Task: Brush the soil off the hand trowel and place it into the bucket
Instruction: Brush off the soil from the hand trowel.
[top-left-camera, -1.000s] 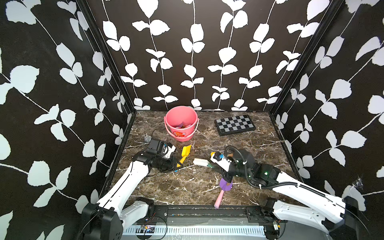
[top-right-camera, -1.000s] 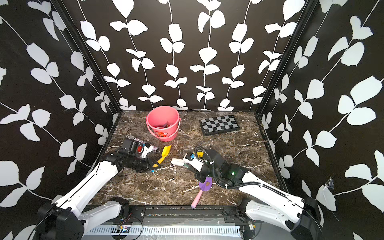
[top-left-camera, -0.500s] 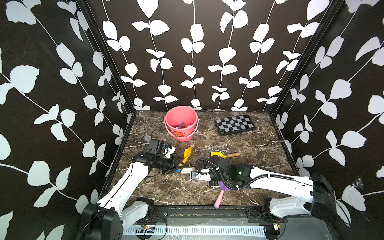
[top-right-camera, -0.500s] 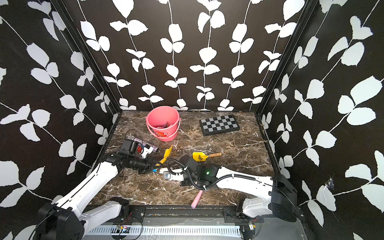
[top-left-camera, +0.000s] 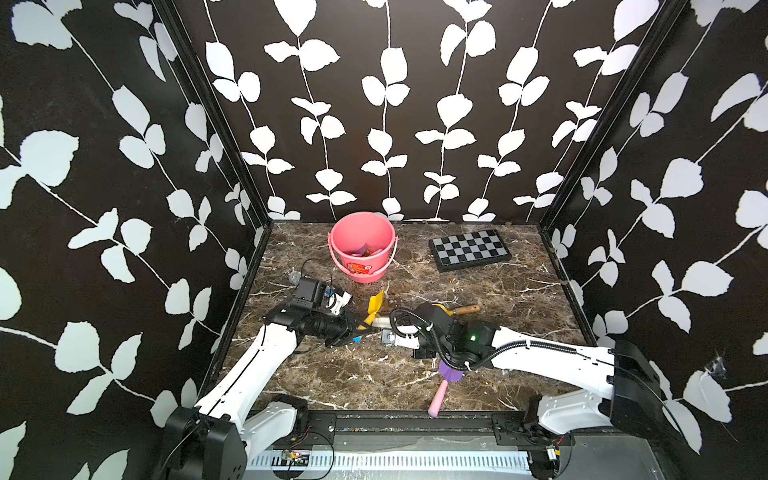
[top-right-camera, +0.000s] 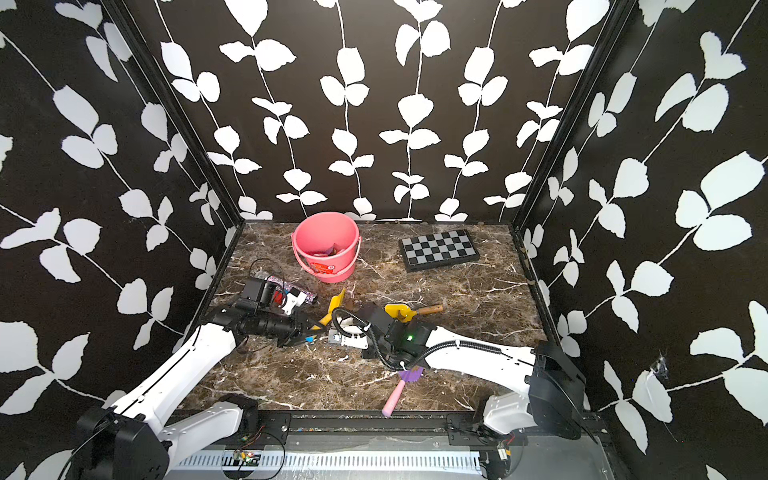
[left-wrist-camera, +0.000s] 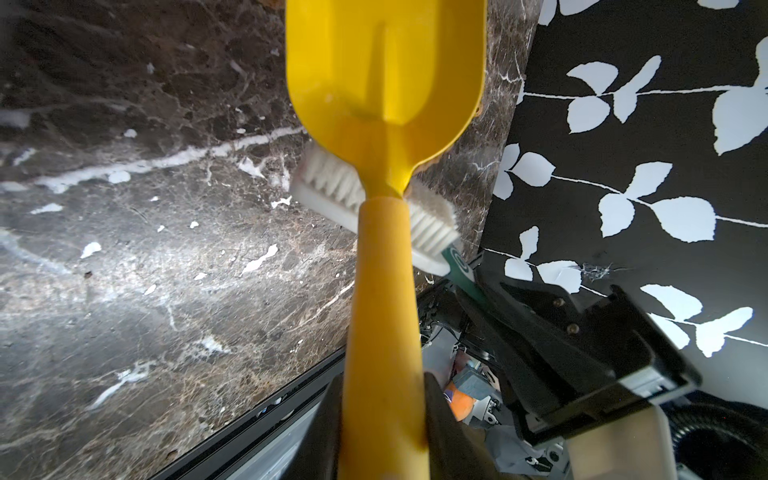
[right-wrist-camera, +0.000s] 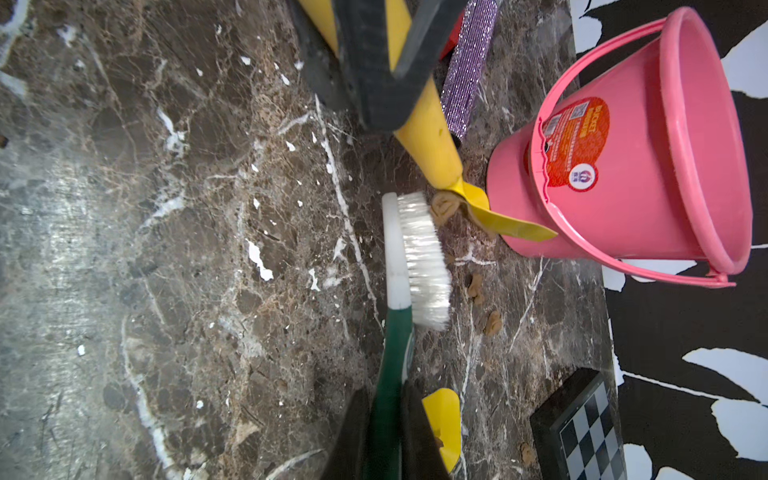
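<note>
Left of centre on the marble table (top-left-camera: 478, 361), on the near side of the bucket (top-left-camera: 361, 266), the yellow hand trowel (top-left-camera: 375, 305) is held off the surface with its blade angled up toward the bucket's base. The left gripper (left-wrist-camera: 382, 415) is clamped on its yellow handle, well back from the neck. The right gripper (right-wrist-camera: 384, 419) is clenched on the green handle of a white-bristled brush (right-wrist-camera: 424, 257), whose head sits just under the neck of the blade.

The trowel looks like thin moulded plastic, so probably light and stiff with a little give at the blade. Its handle is smooth and tapered, and I judge it could twist between the jaws under a firm stroke. The handle is the right place to hold, since that leaves the whole blade free for brushing. One lump of soil (right-wrist-camera: 442, 205) clings at the neck and looks sticky and clay-like; more lumps lie loose on the table to the right of the blade.

Whether the bristles touch that lump or stand just beside it cannot be told. The left wrist view shows only the clean upper face, with the underside hidden. The blade tip overlaps the bucket wall in the right wrist view, so contact is unclear. A second trowel (top-left-camera: 465, 309) is half hidden behind the right arm, and the bucket's contents are too small to make out
</note>
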